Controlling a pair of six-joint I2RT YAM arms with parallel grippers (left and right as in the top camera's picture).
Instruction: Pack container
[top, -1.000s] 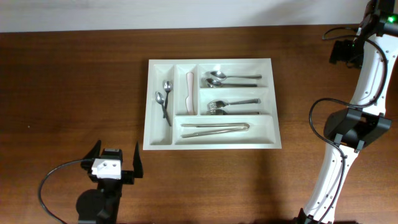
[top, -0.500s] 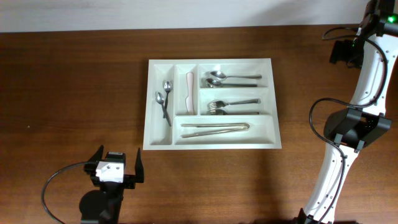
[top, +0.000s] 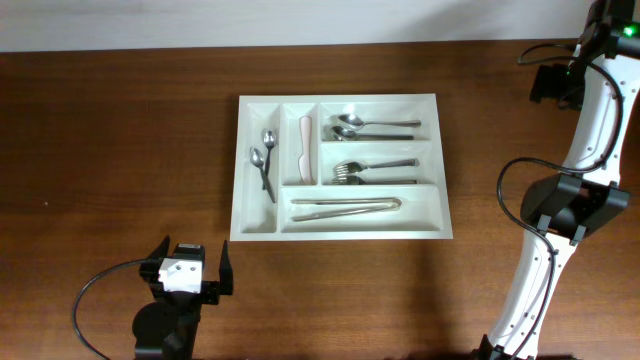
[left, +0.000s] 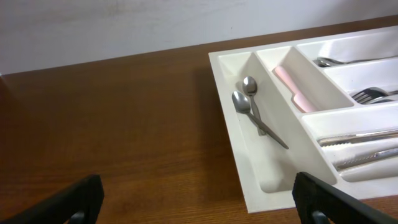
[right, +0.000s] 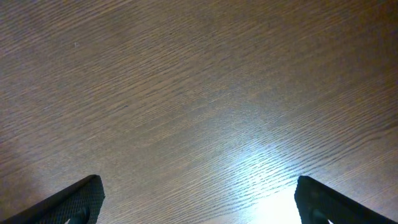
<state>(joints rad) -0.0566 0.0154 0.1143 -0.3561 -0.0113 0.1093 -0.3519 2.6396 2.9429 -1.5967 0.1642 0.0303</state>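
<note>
The left arm lowered a little. Over the last second we watched the left fingers (top: 222, 265) slide down the overhead view, down toward the table, staying beside the container's near left corner. Nothing else moved. The container sat where it was, in the middle of the table, and every piece in it kept its place. The right arm (top: 590, 120) held its pose out on the far right.

We read that as a small lowering, not a retreat. All five compartments were filled: two small spoons (top: 265, 158) in the outer narrow slot, a pale pink-handled knife (top: 305, 145) in the next, and larger spoons (top: 365, 126), forks (top: 365, 172) and tongs (top: 345, 207) in the three long ones. We saw no loose cutlery on the wood, so the packing looked finished, or very close to it.

From the left wrist view, the two black tips stood at the bottom corners of the frame, spread as wide as they go. Between them we saw only bare wood and the container's near corner (left: 231, 124); they held nothing and touched nothing.

The right fingers (right: 323, 199) were just as wide apart and empty. They hung over plain table, well away from the container.
</note>
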